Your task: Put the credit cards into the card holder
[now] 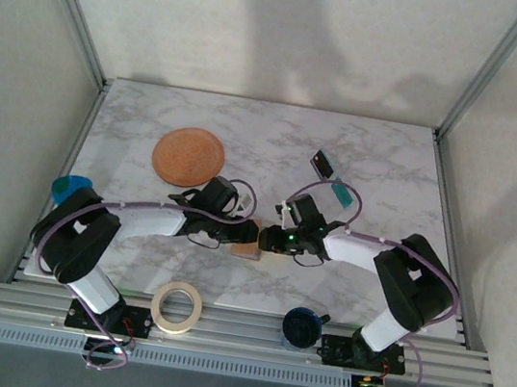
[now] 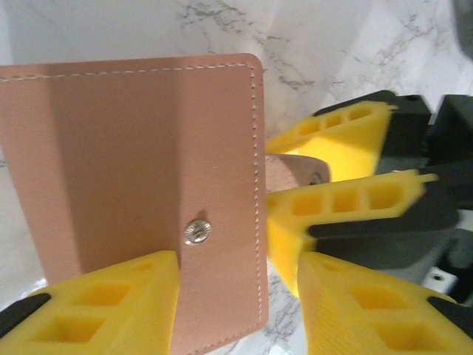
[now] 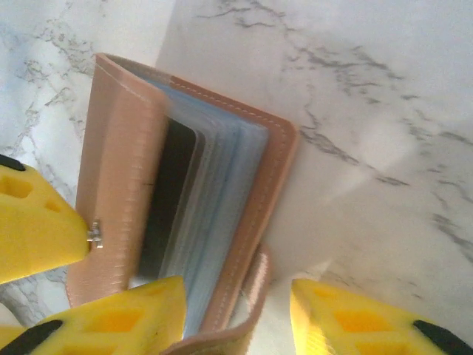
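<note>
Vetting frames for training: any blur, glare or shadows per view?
Top view: sharp, even light, broad soft shadows on the back wall. Left wrist: wallet stitching readable, yellow claw fingers soft at close range. Right wrist: wallet's clear sleeves smeared, marble table sharper with a bright patch.

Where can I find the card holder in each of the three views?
Top external: holder, small tan block just below centre.
Left wrist: holder cover with snap, left and centre.
Right wrist: holder partly open, left half, clear sleeves showing.
Shared landmark: marble table.
</note>
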